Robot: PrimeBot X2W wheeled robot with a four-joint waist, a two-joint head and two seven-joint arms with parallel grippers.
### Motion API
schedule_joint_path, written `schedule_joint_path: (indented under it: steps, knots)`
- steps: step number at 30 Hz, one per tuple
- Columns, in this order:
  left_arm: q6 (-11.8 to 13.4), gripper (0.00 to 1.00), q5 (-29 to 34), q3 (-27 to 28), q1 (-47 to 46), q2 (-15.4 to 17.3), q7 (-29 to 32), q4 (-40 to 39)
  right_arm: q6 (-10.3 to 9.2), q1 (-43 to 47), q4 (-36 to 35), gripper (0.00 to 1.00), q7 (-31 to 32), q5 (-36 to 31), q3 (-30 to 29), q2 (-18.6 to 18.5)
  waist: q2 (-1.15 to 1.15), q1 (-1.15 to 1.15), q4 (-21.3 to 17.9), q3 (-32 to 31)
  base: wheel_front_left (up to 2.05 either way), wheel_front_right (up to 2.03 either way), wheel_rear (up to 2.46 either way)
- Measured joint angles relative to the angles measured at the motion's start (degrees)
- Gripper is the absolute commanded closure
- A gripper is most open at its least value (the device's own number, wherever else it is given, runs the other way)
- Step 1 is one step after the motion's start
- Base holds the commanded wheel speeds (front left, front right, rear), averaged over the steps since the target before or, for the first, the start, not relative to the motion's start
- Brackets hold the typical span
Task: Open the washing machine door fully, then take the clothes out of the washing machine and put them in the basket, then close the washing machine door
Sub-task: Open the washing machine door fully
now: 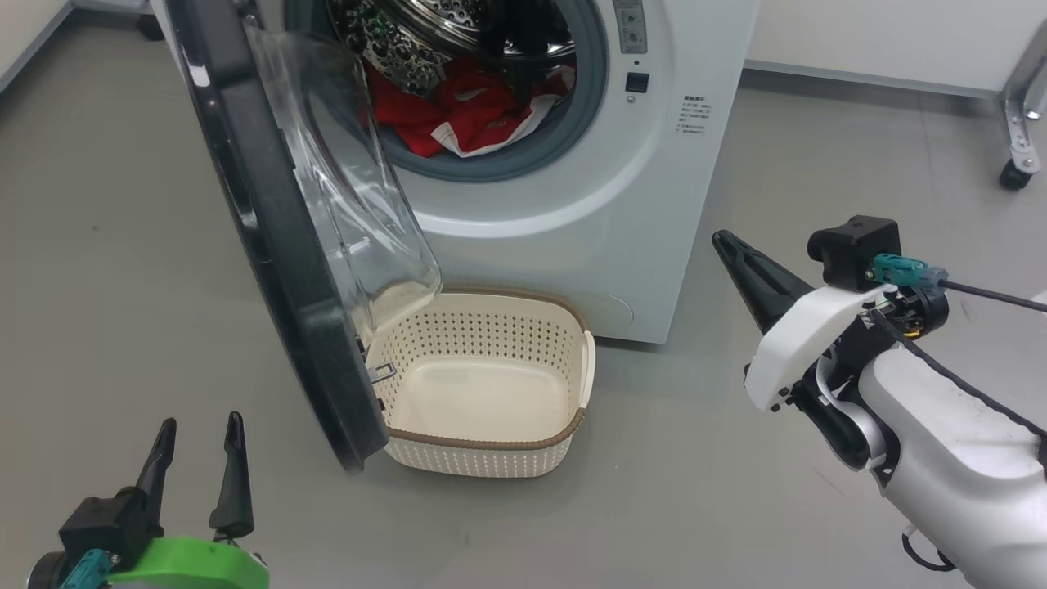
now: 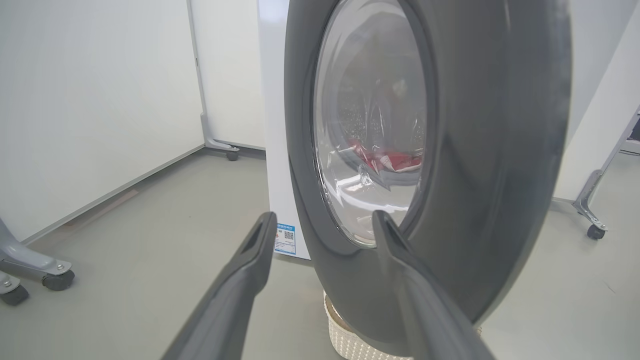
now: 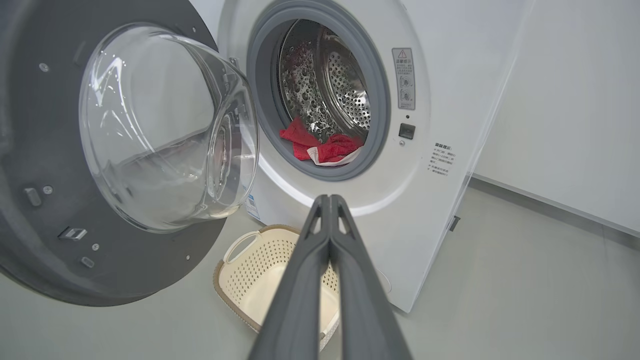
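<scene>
Head view, top centre: the clothes (image 1: pixel 470 114) lie bunched at the washing machine (image 1: pixel 572 204) mouth, probably light, limp, snag-prone; pinch a raised fold. Basket (image 1: pixel 491 443) sits centre-frame. Left gripper (image 1: pixel 201 421) spread; right gripper (image 3: pixel 327 200) pressed together, both empty.

left gripper (image 1: pixel 202 421) black tapered fingers (image 1: pixel 233 478), green housing (image 1: pixel 192 564), teal connector (image 1: pixel 86 567), right gripper (image 1: pixel 721 239) white shell (image 1: pixel 797 335), black camera block (image 1: pixel 851 249), teal plug (image 1: pixel 900 268), black cable (image 1: pixel 994 298), white forearm (image 1: pixel 957 442)
</scene>
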Motion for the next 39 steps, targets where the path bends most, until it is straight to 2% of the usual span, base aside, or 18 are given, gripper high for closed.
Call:
schedule_joint_path:
  steps: [6, 10, 19, 23, 25, 26, 27, 28, 39]
  knots:
    - [0.0, 0.0, 0.4, 0.65, 0.18, 0.03, 0.0, -0.75, -4.61, 5.27, -0.57, 1.0, -7.24, -1.87, -1.51, -0.82, 0.0, 0.0, -3.06, -0.67, 0.0, 0.0, 0.0]
    - [0.0, 0.0, 0.41, 0.88, 0.74, 0.08, 0.0, -1.1, -6.62, 10.01, -0.7, 1.0, -11.82, -2.18, -3.91, -1.13, 0.0, 0.0, -4.39, -0.99, 0.0, 0.0, 0.0]
    - [0.0, 0.0, 0.74, 0.92, 1.09, 0.08, 0.0, -1.46, -7.12, 18.75, -0.43, 1.0, -12.09, -3.02, -10.82, -1.32, 0.0, 0.0, -5.24, -0.84, 0.0, 0.0, 0.0]
    - [0.0, 0.0, 0.74, 0.97, 1.27, 0.08, 0.0, -1.51, -7.12, 21.37, -1.35, 1.0, -12.06, -4.47, -14.66, -0.32, 0.0, 0.0, -5.4, -0.61, 0.0, 0.0, 0.0]
    - [0.0, 0.0, 0.74, 1.14, 1.3, 0.08, 0.0, -1.49, -7.11, 22.44, -2.1, 0.84, -12.05, -6.46, -17.98, 0.76, 0.0, 0.0, -5.44, -0.47, 0.0, 0.0, 0.0]
    - [0.0, 0.0, 0.74, 1.22, 1.32, 0.08, 0.0, -1.49, -7.11, 22.82, -2.13, 0.55, -12.05, -7.66, -19.48, 1.1, 0.0, 0.0, -5.46, -0.39, 0.0, 0.0, 0.0]
    - [0.0, 0.0, 0.74, 1.27, 1.36, 0.08, 0.0, -1.49, -7.11, 23.38, -2.07, 0.12, -12.05, -8.92, -20.97, 1.35, 0.0, 0.0, -5.47, -0.32, 0.0, 0.0, 0.0]
    - [0.0, 0.0, 0.74, 1.29, 1.41, 0.08, 0.0, -1.49, -7.11, 24.06, -2.05, 0.0, -12.05, -10.24, -22.07, 1.43, 0.0, 0.0, -5.47, -0.27, 0.0, 0.0, 0.0]
    - [0.0, 0.0, 0.91, 1.15, 1.86, 0.08, 0.0, -1.42, -7.11, 30.84, -4.79, 0.0, -12.01, -19.36, -29.0, 6.39, 0.0, 0.0, -5.18, 0.0, 0.0, 0.0, 0.0]
